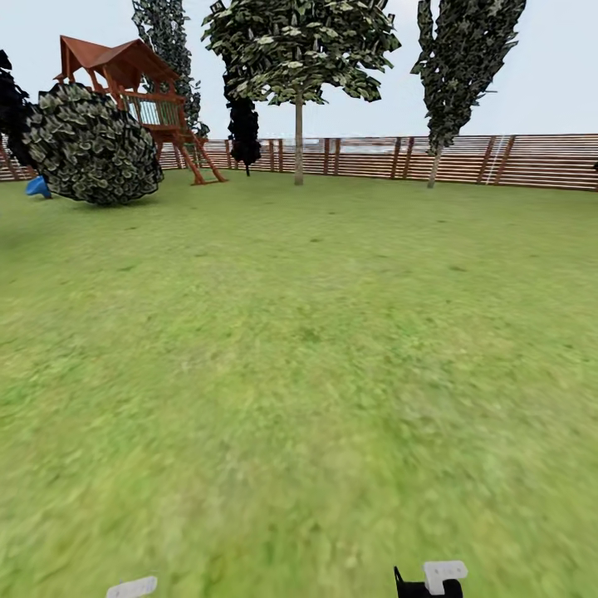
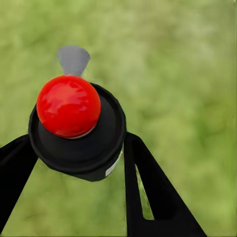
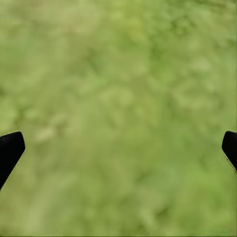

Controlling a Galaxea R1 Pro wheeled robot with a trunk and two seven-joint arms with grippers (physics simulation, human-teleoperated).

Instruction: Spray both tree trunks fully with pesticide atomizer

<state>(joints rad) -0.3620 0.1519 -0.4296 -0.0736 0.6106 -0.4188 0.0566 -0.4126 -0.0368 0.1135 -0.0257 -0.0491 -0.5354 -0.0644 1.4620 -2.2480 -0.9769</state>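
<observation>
The pesticide atomizer [image 2: 74, 128] has a black round body, a glossy red ball on top and a grey nozzle. My left gripper [image 2: 74, 150] is shut on it, one black finger on each side, over blurred grass. My right gripper [image 3: 118, 148] is open above bare lawn, with nothing between its fingertips [image 3: 10, 148]. In the head view two trees stand far off by the fence, one with a pale straight trunk [image 1: 298, 141] at centre and another [image 1: 433, 166] to its right. No white mist shows on them.
The green lawn [image 1: 299, 349] stretches ahead to a brown slatted fence [image 1: 531, 159]. At far left are a wooden play tower [image 1: 141, 91], a big round bush [image 1: 91, 145] and a near-black thin tree [image 1: 243, 133].
</observation>
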